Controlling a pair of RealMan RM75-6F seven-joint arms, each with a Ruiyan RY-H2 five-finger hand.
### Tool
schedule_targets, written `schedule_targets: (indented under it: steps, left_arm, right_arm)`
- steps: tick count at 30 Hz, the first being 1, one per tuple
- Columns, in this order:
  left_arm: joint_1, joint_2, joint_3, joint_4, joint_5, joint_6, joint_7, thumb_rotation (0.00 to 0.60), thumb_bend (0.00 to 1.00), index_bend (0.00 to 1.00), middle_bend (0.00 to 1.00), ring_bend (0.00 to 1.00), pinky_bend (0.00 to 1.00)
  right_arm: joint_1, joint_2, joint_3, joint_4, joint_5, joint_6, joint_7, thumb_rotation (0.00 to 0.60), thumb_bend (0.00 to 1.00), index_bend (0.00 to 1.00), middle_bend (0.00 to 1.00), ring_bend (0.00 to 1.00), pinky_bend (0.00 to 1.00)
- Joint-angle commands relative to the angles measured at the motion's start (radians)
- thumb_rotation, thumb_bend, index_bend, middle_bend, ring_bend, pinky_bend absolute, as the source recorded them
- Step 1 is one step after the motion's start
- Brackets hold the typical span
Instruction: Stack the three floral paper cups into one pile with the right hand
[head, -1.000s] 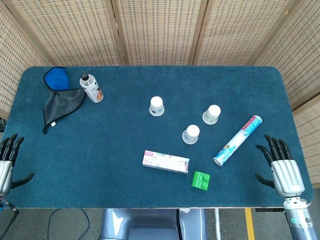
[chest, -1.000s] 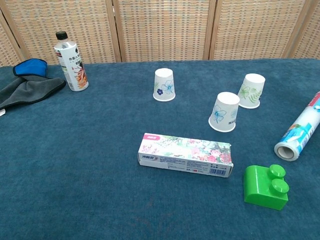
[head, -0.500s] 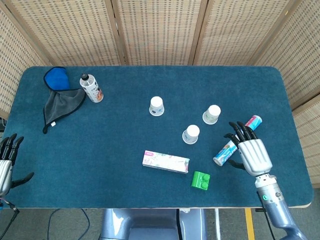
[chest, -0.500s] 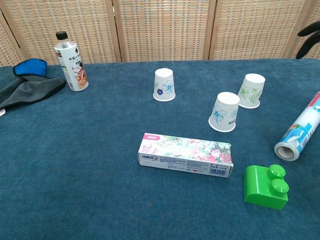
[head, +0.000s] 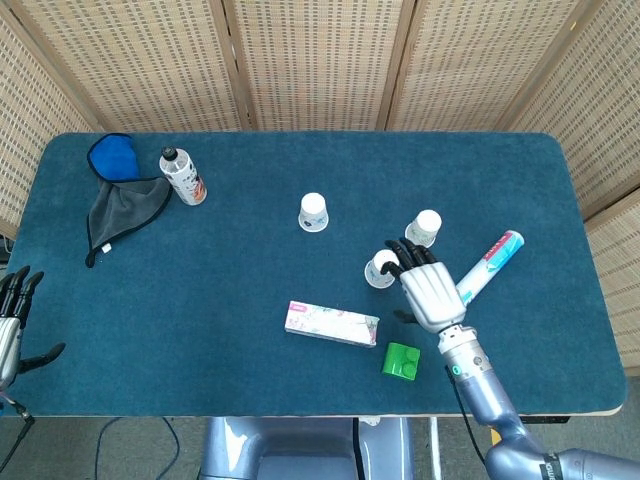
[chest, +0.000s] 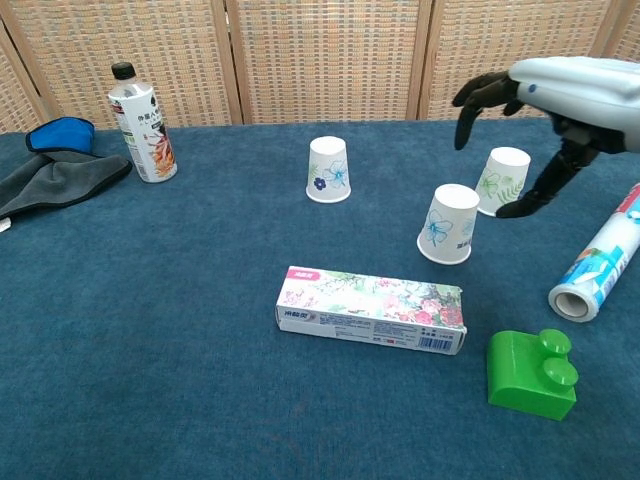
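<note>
fingers (chest: 478, 95) of the right hand (head: 432, 288) spread, holding nothing, above three separate upside-down cups (chest: 450, 223).

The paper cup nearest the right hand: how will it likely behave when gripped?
The nearest paper cup stands upside down, rim on the table, so it probably sits steady until lifted. Thin paper likely makes it light and easy to crush. The right hand hovers above it with fingers spread, so a gentle grip seems wise.

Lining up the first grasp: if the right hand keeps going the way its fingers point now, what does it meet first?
Probably the nearest floral cup, upside down just ahead of the right hand's open fingertips. The chest view shows the hand still raised above it, so a level advance might pass over.
</note>
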Motion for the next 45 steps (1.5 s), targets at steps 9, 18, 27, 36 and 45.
schedule_targets:
  steps: [9,18,27,36,45]
  left_arm:
    - [-0.014,-0.013,-0.008,0.027,-0.03,-0.033,0.003,0.6,0.16,0.0,0.0,0.0,0.09]
    - [-0.02,-0.02,-0.019,0.037,-0.053,-0.044,0.006,0.6,0.16,0.0,0.0,0.0,0.09]
    - [-0.025,-0.018,-0.019,0.032,-0.053,-0.05,0.007,0.6,0.16,0.0,0.0,0.0,0.09]
    - [-0.023,-0.014,-0.018,0.023,-0.045,-0.039,0.009,0.6,0.16,0.0,0.0,0.0,0.09]
    - [-0.024,-0.014,-0.014,0.02,-0.044,-0.041,0.015,0.6,0.16,0.0,0.0,0.0,0.09]
  right_arm:
    - [0.157,-0.141,0.045,0.126,0.19,-0.058,-0.15,0.6,0.14,0.39,0.2,0.13,0.24]
    - [0.252,-0.168,0.074,0.212,0.327,-0.071,-0.242,0.6,0.15,0.34,0.17,0.12,0.22]
    - [0.292,-0.164,0.053,0.247,0.433,-0.078,-0.27,0.6,0.15,0.29,0.14,0.08,0.19]
    - [0.32,-0.17,0.026,0.304,0.503,-0.092,-0.27,0.6,0.15,0.29,0.13,0.07,0.18]
    - [0.33,-0.188,-0.001,0.382,0.514,-0.104,-0.225,0.6,0.15,0.36,0.18,0.07,0.21]
